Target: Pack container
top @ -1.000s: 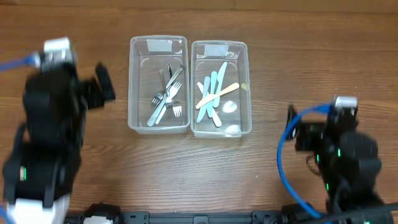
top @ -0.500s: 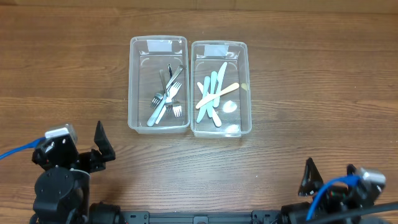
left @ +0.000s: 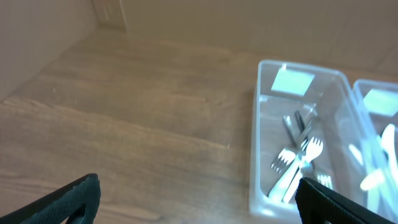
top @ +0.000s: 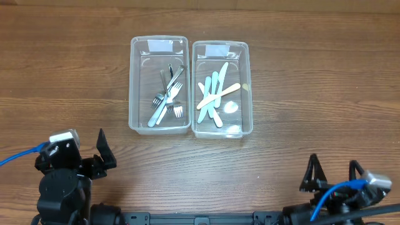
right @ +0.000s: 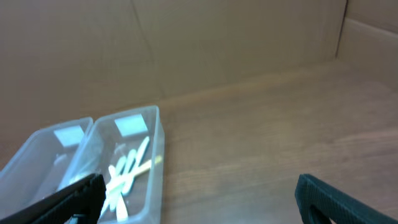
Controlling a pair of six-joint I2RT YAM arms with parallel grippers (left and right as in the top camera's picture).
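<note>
Two clear plastic containers stand side by side at the table's back middle. The left container (top: 132, 81) holds several metal forks (top: 167, 97). The right container (top: 247, 81) holds several pale blue and cream plastic utensils (top: 214, 95). My left gripper (top: 100, 150) is open and empty at the front left, well apart from the containers. My right gripper (top: 332, 176) is open and empty at the front right. The left wrist view shows the fork container (left: 256, 149) ahead on the right between open fingers (left: 198, 200). The right wrist view shows both containers (right: 157, 149) at lower left between open fingers (right: 200, 199).
The table is brown wood (top: 300, 75). A cardboard wall (right: 217, 43) stands behind the table. A cardboard flap shows at the far left back. Blue cables (top: 19, 155) trail from both arms at the front edge.
Both arms have pulled back from beside the containers to the table's front edge, the left one also moving lower. Nothing in the containers has moved.
</note>
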